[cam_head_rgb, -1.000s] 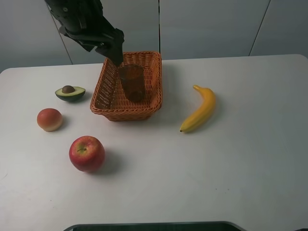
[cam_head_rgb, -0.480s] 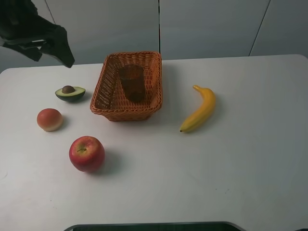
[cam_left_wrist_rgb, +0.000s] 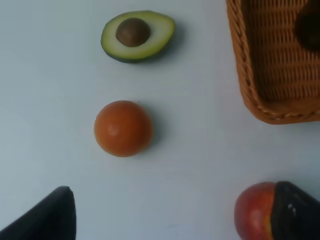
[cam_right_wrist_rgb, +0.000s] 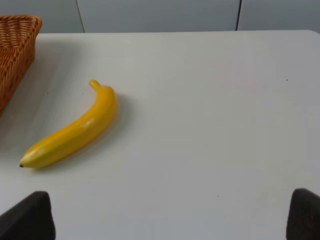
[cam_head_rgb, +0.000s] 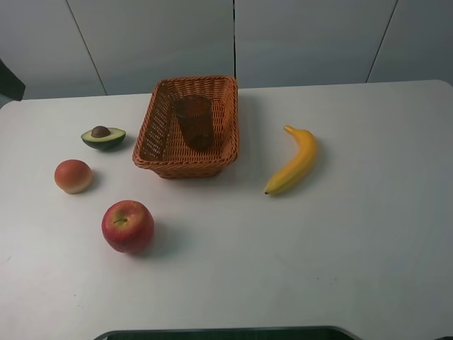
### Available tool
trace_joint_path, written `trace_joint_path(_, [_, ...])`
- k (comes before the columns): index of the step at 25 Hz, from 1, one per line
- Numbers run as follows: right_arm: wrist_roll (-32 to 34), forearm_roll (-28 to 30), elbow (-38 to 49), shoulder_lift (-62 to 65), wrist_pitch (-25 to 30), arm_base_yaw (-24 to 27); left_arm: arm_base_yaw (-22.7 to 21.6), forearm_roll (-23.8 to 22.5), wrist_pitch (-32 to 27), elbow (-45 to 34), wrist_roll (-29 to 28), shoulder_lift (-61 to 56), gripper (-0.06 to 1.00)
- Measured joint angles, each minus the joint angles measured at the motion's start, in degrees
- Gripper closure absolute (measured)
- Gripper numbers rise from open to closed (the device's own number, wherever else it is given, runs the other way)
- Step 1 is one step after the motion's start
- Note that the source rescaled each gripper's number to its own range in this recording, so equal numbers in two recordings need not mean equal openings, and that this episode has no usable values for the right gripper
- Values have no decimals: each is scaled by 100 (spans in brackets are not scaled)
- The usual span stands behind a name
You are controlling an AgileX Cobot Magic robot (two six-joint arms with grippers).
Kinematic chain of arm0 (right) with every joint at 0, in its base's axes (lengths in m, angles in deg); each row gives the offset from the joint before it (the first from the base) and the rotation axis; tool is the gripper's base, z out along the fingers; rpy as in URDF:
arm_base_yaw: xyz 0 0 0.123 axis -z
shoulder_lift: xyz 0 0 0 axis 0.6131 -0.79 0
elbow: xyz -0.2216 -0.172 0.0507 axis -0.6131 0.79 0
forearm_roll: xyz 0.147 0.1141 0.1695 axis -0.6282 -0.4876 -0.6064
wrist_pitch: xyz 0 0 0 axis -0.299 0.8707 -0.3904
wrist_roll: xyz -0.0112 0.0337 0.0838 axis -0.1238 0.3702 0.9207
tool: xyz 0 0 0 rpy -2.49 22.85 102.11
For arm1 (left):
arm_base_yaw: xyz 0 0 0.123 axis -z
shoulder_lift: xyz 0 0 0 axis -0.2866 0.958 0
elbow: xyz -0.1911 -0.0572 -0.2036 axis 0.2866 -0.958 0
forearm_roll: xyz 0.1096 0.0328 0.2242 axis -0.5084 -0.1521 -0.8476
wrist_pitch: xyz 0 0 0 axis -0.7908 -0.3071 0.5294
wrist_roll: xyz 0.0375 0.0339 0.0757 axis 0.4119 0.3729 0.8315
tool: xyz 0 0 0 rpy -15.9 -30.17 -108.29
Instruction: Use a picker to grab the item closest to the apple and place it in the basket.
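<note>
The red apple [cam_head_rgb: 128, 226] lies at the front left of the white table. Closest to it is a round orange-red fruit [cam_head_rgb: 73, 176], which the left wrist view shows lying free [cam_left_wrist_rgb: 123, 128]. The woven orange basket [cam_head_rgb: 157, 132] stands at the back centre with a dark brown cup [cam_head_rgb: 195, 122] inside. My left gripper [cam_left_wrist_rgb: 175, 215] hangs open high over the fruit, one fingertip overlapping the apple [cam_left_wrist_rgb: 254, 211] in its view. My right gripper [cam_right_wrist_rgb: 167, 217] is open above bare table near the banana [cam_right_wrist_rgb: 72, 131]. Neither gripper holds anything.
A halved avocado [cam_head_rgb: 103, 136] with its pit lies left of the basket, behind the orange-red fruit. A yellow banana [cam_head_rgb: 294, 160] lies right of the basket. Only a dark sliver of the left arm [cam_head_rgb: 8, 81] shows at the exterior view's left edge.
The left arm has swung from above the basket's back left corner to the left, almost out of the exterior view. The objects have not moved.
</note>
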Motion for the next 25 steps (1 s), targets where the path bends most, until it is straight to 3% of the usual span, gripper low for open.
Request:
trace_joint_path(15, [0,0,0,0,0,0,0,28,-163,-1613,-59,-3456,-5])
trace_joint_path(25, [0,0,0,0,0,0,0,76,-195,-2484,-70,-4961,-5])
